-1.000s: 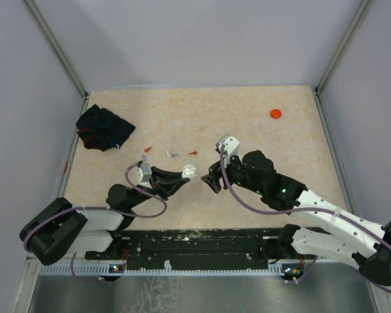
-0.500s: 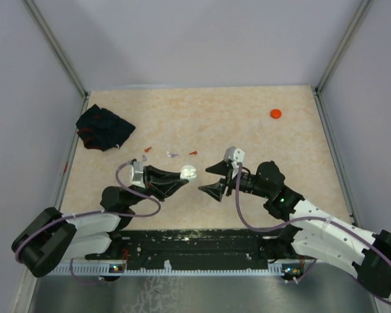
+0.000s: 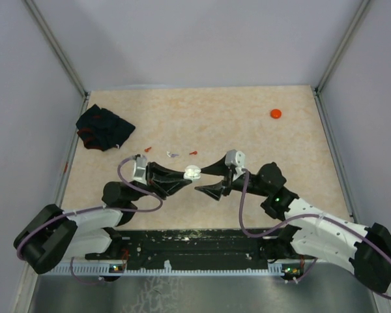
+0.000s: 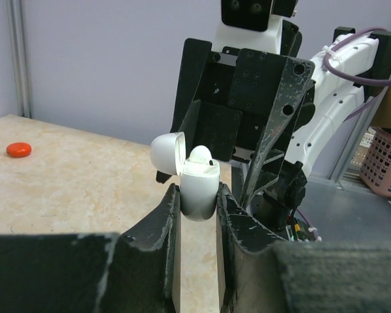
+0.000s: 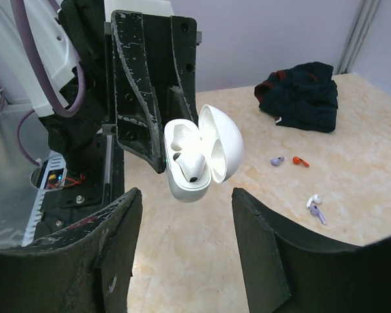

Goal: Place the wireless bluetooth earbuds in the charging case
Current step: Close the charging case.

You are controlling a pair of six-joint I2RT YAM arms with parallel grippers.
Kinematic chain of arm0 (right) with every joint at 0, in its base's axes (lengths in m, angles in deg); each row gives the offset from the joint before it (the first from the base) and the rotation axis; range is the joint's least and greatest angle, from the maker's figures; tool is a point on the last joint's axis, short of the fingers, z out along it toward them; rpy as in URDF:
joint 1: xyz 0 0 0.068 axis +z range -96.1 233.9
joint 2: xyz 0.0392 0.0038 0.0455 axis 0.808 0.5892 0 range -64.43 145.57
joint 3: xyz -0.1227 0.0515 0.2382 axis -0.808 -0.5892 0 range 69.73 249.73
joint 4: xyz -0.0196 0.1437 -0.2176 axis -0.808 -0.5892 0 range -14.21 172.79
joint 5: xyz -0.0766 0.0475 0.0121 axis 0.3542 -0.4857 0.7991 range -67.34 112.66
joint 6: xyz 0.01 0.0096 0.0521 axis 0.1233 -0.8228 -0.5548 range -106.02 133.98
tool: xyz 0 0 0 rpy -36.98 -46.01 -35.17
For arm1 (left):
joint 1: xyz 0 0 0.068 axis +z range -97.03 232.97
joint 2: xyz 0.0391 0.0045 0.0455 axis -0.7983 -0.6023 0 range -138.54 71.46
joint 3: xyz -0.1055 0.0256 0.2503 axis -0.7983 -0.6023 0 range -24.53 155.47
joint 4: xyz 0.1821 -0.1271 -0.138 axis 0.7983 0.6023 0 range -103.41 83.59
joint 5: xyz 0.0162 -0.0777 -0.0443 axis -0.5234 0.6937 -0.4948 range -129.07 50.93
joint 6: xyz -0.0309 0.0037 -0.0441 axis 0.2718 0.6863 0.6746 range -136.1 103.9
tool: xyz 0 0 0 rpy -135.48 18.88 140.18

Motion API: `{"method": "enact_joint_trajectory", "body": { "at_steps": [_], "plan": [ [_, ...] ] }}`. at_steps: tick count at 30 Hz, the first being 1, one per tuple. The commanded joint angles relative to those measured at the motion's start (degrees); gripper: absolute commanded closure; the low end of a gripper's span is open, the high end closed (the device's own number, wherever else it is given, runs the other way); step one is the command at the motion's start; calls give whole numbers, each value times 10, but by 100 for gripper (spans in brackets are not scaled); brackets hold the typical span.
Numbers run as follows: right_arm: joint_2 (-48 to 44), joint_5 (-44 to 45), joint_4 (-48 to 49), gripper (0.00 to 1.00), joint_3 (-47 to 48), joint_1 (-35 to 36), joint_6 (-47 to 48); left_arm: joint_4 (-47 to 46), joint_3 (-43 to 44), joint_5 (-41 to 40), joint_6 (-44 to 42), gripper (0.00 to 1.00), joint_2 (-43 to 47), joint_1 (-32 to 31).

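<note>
At the centre of the top view the left claw [image 3: 184, 177] is clenched on the open case [image 3: 192, 173], held off the tabletop [image 3: 247, 124] with a white earbud [image 5: 190, 166] seated in it. The right claw [image 3: 200, 180] stands released, its fingers either side of the case without touching. Several loose earbuds [image 5: 300, 161] lie at the right of the right wrist view, near the black cloth [image 5: 300, 94].
</note>
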Motion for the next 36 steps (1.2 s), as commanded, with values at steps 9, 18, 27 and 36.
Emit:
{"method": "enact_joint_trajectory", "body": {
  "at_steps": [9, 18, 27, 36],
  "plan": [
    [19, -37, 86, 59, 16, -6, -19, -153, 30, 24, 9, 100, -8, -2],
    [28, -46, 115, 75, 15, -6, -40, -153, 34, 31, 6, 100, -6, -6],
    [14, -33, 100, 100, 14, -6, -39, -154, 9, 23, -14, 83, 9, -6],
    [-9, -39, -14, 100, 44, -6, 6, -82, 1, 39, -29, 65, 53, 0]
  ]
}}
